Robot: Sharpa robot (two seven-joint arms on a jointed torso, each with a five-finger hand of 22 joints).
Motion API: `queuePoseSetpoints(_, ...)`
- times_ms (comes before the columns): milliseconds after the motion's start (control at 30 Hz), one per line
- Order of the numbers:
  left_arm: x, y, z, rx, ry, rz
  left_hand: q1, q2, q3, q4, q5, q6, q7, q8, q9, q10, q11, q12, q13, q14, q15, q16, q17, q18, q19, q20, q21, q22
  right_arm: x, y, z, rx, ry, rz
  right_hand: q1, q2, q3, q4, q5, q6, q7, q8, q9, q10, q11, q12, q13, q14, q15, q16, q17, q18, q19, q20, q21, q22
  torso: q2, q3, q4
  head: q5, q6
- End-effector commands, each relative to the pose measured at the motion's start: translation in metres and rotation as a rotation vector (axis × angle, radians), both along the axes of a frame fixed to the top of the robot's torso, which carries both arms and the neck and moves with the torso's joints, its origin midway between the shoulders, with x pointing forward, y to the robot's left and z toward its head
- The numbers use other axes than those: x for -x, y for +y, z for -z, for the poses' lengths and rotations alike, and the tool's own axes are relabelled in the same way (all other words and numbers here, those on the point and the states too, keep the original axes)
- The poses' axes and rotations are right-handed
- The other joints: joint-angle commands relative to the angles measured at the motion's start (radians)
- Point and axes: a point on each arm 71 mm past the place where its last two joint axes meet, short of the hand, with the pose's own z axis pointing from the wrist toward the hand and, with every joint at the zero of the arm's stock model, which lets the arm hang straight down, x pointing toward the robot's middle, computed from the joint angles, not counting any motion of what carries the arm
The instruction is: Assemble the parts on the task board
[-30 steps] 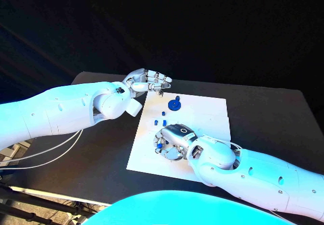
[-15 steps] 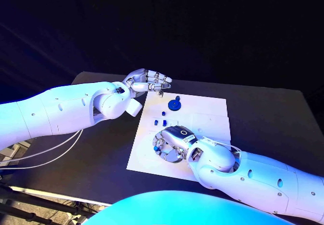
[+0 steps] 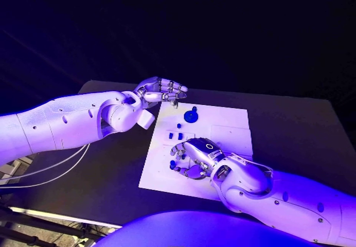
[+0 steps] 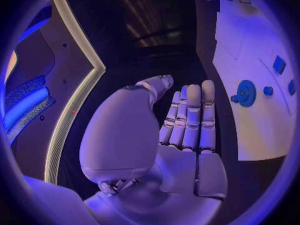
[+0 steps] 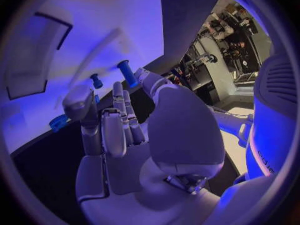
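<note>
Right hand [image 3: 194, 157] low over lower left of task board [image 3: 230, 135], fingers partly curled near small blue peg [image 3: 172, 165], not holding it. Left hand [image 3: 159, 90] parked off board's upper-left corner, fingers curled, empty. Blue round part [image 3: 191, 116] waits upper board.

**Board and parts as I see them**

I see the white task board [image 3: 223, 128] lying flat on the desk. A round blue part [image 3: 191, 116] sits near its far left corner, with a tiny blue piece [image 3: 179, 125] just beside it. Two short blue pegs [image 3: 174, 136] stand side by side nearer the board's middle.
</note>
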Motion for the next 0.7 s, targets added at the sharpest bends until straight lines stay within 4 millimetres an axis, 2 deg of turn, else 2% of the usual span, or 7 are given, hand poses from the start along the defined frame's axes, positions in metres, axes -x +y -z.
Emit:
queuePoseSetpoints(33,0.000,-0.001,-0.001,0.013,0.002,0.013,0.001,0.010,-0.006,-0.001,0.003,-0.007,0.002,0.005,-0.001,-0.004,0.000,0.006,0.001,-0.009,0.000,0.003,-0.002,0.013,-0.004,0.003,-0.005,0.000,0.001,-0.008,-0.009,-0.055,-0.013,0.028,0.019,0.004,-0.032,0.009,0.008,-0.008,-0.001,-0.009,-0.002,-0.020,0.001,0.020,0.006,0.027,0.006,-0.005,-0.003,0.013,-0.005,0.001,-0.008,0.062,0.000,-0.0001,-0.0016,-0.004,0.002)
queuePoseSetpoints(167,0.001,0.000,-0.001,0.012,0.001,0.011,0.001,0.010,-0.006,-0.001,0.003,-0.007,0.002,0.005,-0.001,-0.004,0.000,0.006,0.001,-0.009,0.000,0.003,-0.002,0.013,-0.004,0.003,-0.005,0.000,-0.001,-0.029,-0.022,-0.079,-0.014,0.048,0.054,0.021,-0.115,0.035,0.018,-0.006,-0.003,-0.021,-0.004,-0.055,0.001,0.074,0.018,0.025,0.007,-0.006,-0.007,0.014,-0.004,0.001,-0.018,0.061,-0.001,-0.0012,-0.0024,-0.018,0.008)
queuePoseSetpoints(267,0.001,0.001,-0.001,0.012,0.000,0.009,0.001,0.010,-0.007,0.000,0.003,-0.008,0.002,0.006,-0.001,-0.006,0.000,0.007,0.001,-0.010,0.000,0.004,-0.002,0.013,-0.004,0.004,-0.006,0.000,-0.007,-0.050,-0.033,-0.100,0.013,0.093,0.067,0.027,-0.126,0.042,0.026,0.000,0.002,-0.023,-0.004,-0.047,-0.002,0.097,0.024,0.028,0.006,-0.002,0.001,0.012,0.002,0.000,-0.003,0.067,-0.002,-0.0012,-0.0035,-0.028,0.012)
queuePoseSetpoints(367,0.001,0.002,-0.001,0.012,-0.003,0.004,0.001,0.010,-0.007,0.000,0.003,-0.008,0.002,0.006,-0.001,-0.006,0.000,0.007,0.001,-0.010,0.000,0.004,-0.002,0.013,-0.004,0.004,-0.006,0.000,-0.017,-0.081,-0.043,-0.119,0.093,0.178,0.078,0.029,-0.130,0.062,0.035,0.025,0.004,-0.017,-0.002,-0.005,-0.004,0.148,0.039,0.033,0.003,0.004,0.010,0.008,0.015,-0.002,0.022,0.076,-0.003,-0.0011,-0.0065,-0.041,0.016)
queuePoseSetpoints(500,0.001,0.004,-0.002,0.014,-0.007,-0.002,0.000,0.010,-0.007,0.000,0.003,-0.008,0.002,0.006,-0.001,-0.006,0.000,0.007,0.001,-0.010,0.000,0.004,-0.002,0.013,-0.004,0.004,-0.006,0.000,-0.028,-0.125,-0.049,-0.126,0.239,0.309,0.056,0.025,-0.162,0.107,0.039,0.043,-0.007,0.002,0.006,0.153,-0.030,0.315,0.131,0.042,-0.017,0.014,0.033,-0.002,0.042,-0.017,0.095,0.101,-0.009,-0.0024,-0.0122,-0.059,0.018)
queuePoseSetpoints(567,0.001,0.005,-0.002,0.016,-0.009,-0.004,-0.001,0.009,-0.008,0.001,0.003,-0.008,0.002,0.007,-0.001,-0.007,0.000,0.008,0.002,-0.010,0.001,0.004,-0.002,0.013,-0.004,0.004,-0.006,0.000,-0.030,-0.143,-0.050,-0.123,0.289,0.360,0.038,0.031,-0.211,0.158,0.073,0.029,-0.018,0.037,0.025,0.137,-0.042,0.474,0.271,0.051,-0.027,0.031,0.062,-0.011,0.060,-0.029,0.144,0.120,-0.011,-0.0027,-0.0165,-0.073,0.019)
queuePoseSetpoints(700,0.002,0.006,-0.003,0.021,-0.011,-0.009,-0.004,0.009,-0.010,0.002,0.003,-0.009,0.002,0.007,-0.001,-0.008,0.000,0.009,0.002,-0.010,0.001,0.004,-0.002,0.012,-0.005,0.004,-0.007,-0.001,-0.029,-0.174,-0.049,-0.100,0.352,0.453,0.021,0.070,-0.303,0.177,0.081,-0.003,-0.020,0.119,0.064,0.273,-0.046,1.056,0.935,0.069,-0.028,0.078,0.160,-0.023,0.083,-0.033,0.222,0.151,-0.015,-0.0017,-0.0258,-0.092,0.020)
